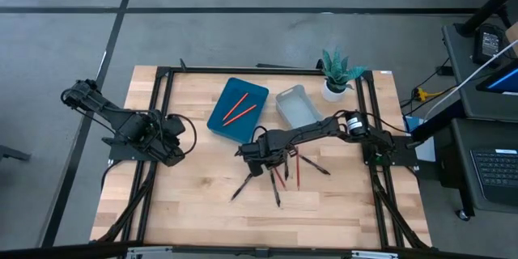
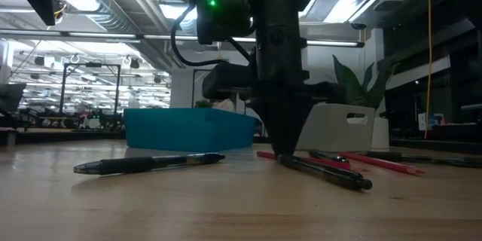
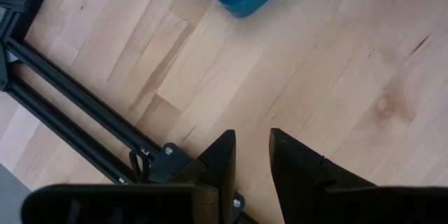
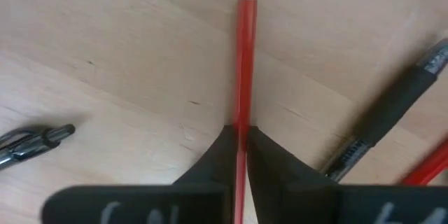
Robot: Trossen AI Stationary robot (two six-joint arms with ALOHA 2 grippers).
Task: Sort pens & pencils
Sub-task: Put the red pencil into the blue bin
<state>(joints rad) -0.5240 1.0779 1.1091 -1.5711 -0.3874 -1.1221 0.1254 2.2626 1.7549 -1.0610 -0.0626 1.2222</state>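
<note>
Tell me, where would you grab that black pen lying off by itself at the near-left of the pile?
I'd take the black pen around the middle of its barrel, coming straight down from above. It lies flat on the table, slanted, with bare wood on both long sides, so the fingers should straddle it crosswise. The right gripper is pinching a red pencil that same way.

Pale wood-grain table (matt); glossy red pencil.

Robotics lab: bench w/ arm rig, ceiling ducts, workstations.
</note>
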